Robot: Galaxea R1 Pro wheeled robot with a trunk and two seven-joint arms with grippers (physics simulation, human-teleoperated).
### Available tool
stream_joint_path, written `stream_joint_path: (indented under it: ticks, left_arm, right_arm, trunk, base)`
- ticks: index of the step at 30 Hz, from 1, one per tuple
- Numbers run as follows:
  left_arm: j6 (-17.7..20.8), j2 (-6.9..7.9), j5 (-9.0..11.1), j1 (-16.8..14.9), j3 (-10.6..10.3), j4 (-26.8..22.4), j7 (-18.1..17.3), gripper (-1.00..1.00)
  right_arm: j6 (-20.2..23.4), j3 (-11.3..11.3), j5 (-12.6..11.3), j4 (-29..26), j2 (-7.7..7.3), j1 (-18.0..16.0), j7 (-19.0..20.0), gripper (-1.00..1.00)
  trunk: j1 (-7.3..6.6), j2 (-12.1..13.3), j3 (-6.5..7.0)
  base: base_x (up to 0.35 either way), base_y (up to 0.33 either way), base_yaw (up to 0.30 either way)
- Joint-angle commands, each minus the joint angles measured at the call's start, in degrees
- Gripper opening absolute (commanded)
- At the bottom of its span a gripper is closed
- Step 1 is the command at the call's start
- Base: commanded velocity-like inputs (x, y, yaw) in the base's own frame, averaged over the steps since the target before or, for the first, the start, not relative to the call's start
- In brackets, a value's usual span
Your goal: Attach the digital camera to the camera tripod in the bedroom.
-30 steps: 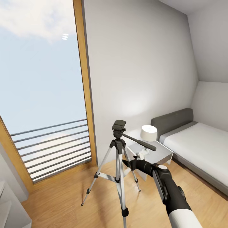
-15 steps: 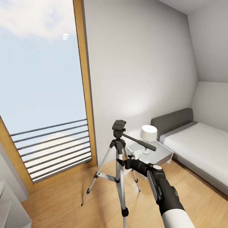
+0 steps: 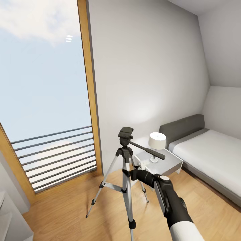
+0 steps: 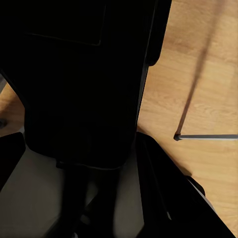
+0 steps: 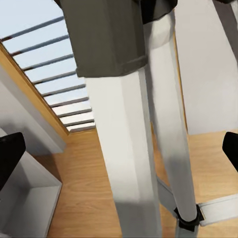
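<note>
The camera tripod (image 3: 125, 174) stands on the bedroom's wood floor (image 3: 73, 211) just in front of the nightstand (image 3: 160, 162), and the right tool (image 3: 125, 172), fingers spread, straddles its silver legs below the head.

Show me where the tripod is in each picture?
Head view: the camera tripod stands mid-floor, between window and nightstand.
Right wrist view: its silver legs rise close up, between the open fingertips.
Left wrist view: I cannot make it out.
Shared landmark: the wood plank floor, also behind the legs.
</note>
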Motion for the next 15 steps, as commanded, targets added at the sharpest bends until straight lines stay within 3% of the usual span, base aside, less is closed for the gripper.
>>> stream_joint_path:
  ticks: [1, 15]
  left_arm:
    - [-0.13, -0.01, 0.33, -0.01, -0.50, 0.01, 0.09, -1.00]
    - [-0.13, -0.01, 0.35, 0.00, -0.50, 0.01, 0.10, -1.00]
  right_arm:
    - [0.05, -0.27, 0.58, 0.54, 0.09, -0.03, 0.28, 1.00]
    - [-5.37, -0.27, 0.49, 5.17, 0.09, -0.03, -3.30, 1.00]
  trunk:
    - [0.02, -0.04, -0.02]
    - [0.02, -0.04, -0.02]
  base:
    - [0.000, 0.000, 0.000]
    - [0.000, 0.000, 0.000]
